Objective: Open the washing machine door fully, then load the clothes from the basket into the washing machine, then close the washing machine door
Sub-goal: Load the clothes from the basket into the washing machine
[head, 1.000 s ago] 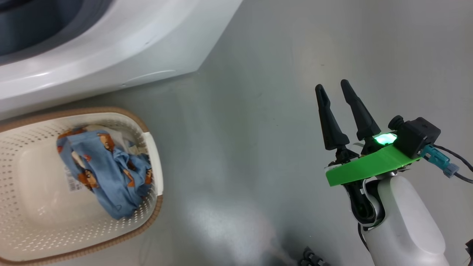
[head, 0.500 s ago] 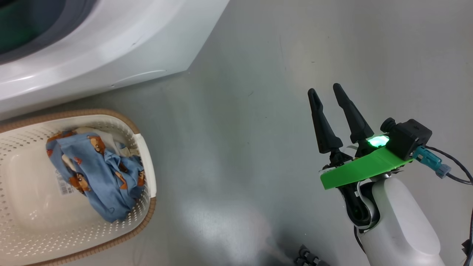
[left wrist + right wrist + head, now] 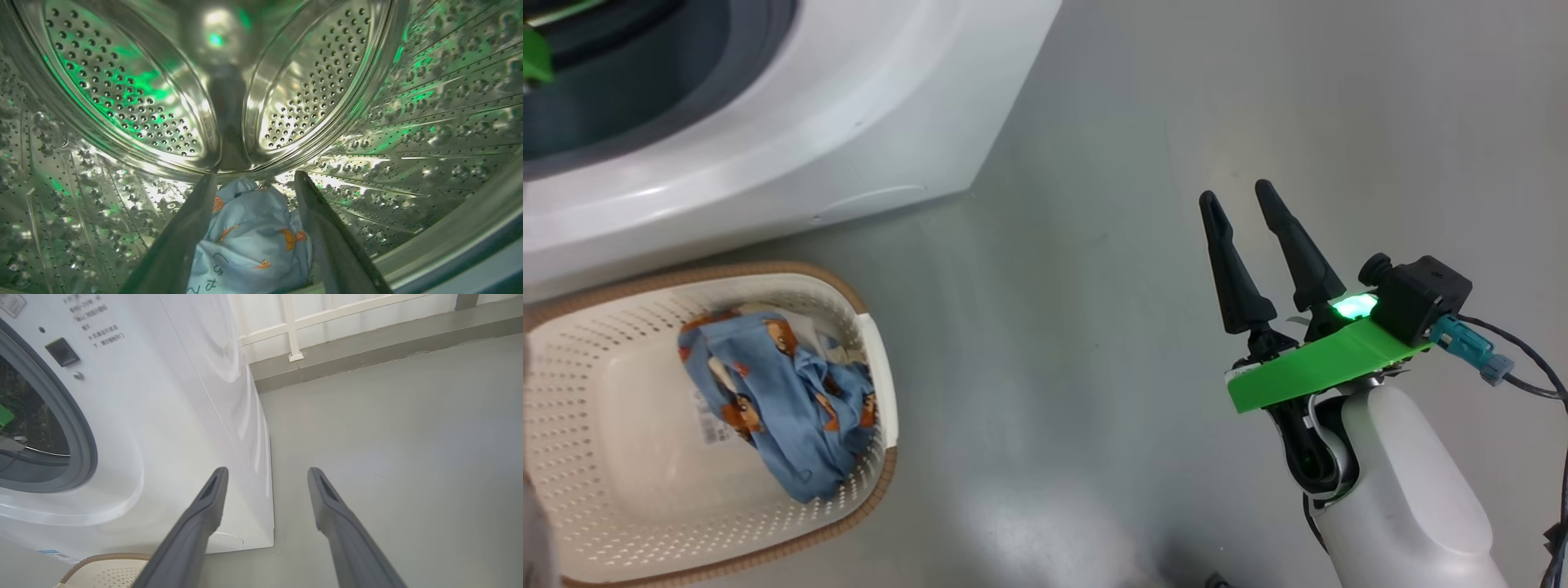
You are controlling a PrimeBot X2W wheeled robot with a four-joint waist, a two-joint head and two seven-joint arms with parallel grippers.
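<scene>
Your left gripper (image 3: 255,175), inside the perforated steel drum (image 3: 122,102) of the big white washing machine (image 3: 849,122), has just spread its jaws and seems to release one light blue printed garment (image 3: 253,241) there, while another blue garment (image 3: 784,408) waits in the cream perforated basket (image 3: 876,490) and your right gripper (image 3: 1236,190) hangs open and empty.

Camera shifted; left gripper (image 3: 254,179) green mount (image 3: 533,55) now in washing machine (image 3: 849,122) opening
</scene>
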